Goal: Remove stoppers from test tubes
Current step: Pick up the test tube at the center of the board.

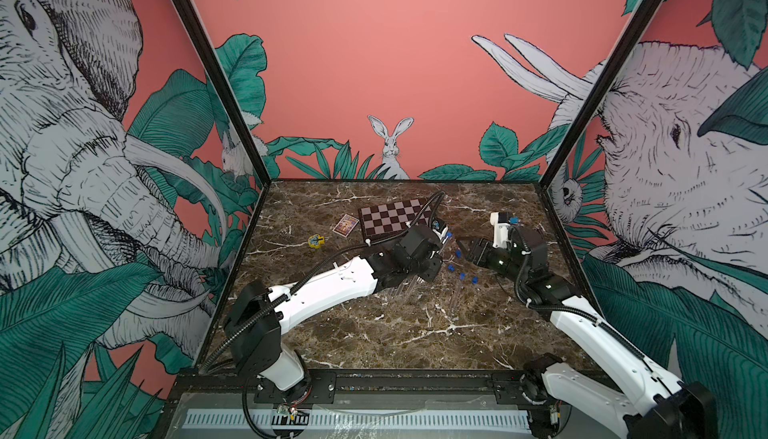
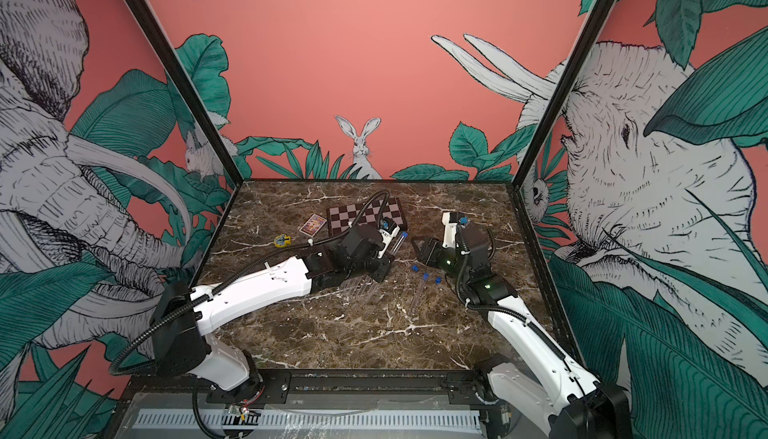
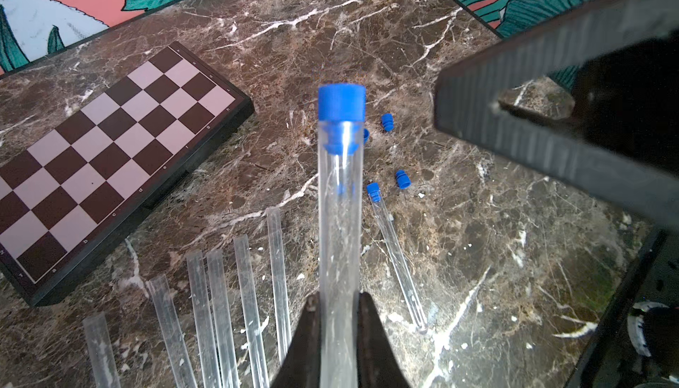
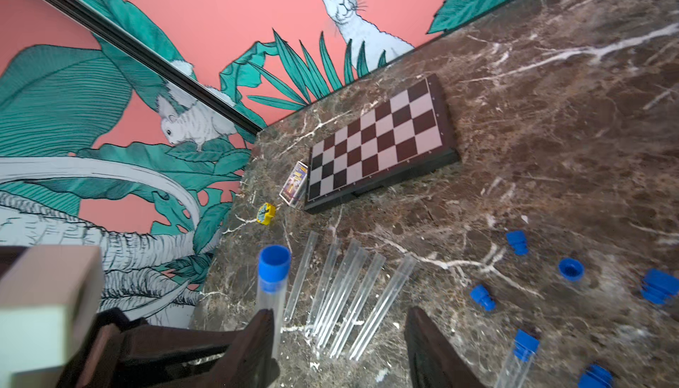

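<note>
The left gripper (image 3: 340, 316) is clamped on one end of the held tube (image 3: 340, 239), a finger (image 3: 308, 334) pressed to each side. The held tube is up off the table (image 3: 496, 257), just off the board's (image 3: 110, 154) near right corner, and its stopper (image 3: 341, 105), bright blue, is seated in the free end. In both top views the held tube (image 1: 445, 243) (image 2: 399, 245) shows at that same corner, slanting away from the robot

The right gripper (image 4: 341, 331) has its jaws well apart, with bare table showing between them. It hovers farther right of the board than the held tube, near the stoppered end but apart from it. One dark finger (image 3: 514, 118) of it fills a corner of the left wrist view beside the stopper

Six bare tubes (image 3: 220, 312) lie side by side on the table, nearer the robot than the board's right end, all uncapped. Right of that row, farther from the board, a capped tube (image 3: 397, 257) lies flat with a blue stopper (image 3: 374, 191) in its end

Several loose stoppers (image 4: 517, 242) are scattered on the table right of the board, around the capped tube's blue end; one (image 4: 571, 269) lies mouth up

A card pack (image 1: 345, 225) lies just beside the board's left end; whether they touch I cannot tell. A yellow toy (image 1: 316, 241) sits farther left of the board, past the pack
</note>
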You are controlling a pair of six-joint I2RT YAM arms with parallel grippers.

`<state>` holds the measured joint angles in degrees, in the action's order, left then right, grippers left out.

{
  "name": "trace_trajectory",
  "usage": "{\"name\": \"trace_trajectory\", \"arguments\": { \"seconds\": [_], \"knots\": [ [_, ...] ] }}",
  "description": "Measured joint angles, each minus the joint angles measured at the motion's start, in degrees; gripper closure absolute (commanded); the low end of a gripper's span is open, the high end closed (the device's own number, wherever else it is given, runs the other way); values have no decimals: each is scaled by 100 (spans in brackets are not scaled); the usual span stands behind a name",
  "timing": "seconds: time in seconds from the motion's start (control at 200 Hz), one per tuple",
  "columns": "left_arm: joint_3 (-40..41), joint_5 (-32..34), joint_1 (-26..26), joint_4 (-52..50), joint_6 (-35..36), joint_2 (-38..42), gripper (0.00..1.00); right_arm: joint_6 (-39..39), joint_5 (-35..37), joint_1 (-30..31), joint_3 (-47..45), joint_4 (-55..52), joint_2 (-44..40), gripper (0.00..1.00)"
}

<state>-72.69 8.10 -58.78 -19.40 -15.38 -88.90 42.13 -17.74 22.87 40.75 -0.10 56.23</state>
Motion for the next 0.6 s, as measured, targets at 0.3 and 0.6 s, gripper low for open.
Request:
{"name": "trace_trajectory", "arguments": {
  "seconds": [0.3, 0.6],
  "knots": [
    [0, -79, -7, 94, 2, 0, 90, 142, -234, 177, 155, 396, 525, 45],
    [0, -79, -7, 96, 24, 0, 89, 299, -398, 402, 361, 780, 896, 67]
  ]
}}
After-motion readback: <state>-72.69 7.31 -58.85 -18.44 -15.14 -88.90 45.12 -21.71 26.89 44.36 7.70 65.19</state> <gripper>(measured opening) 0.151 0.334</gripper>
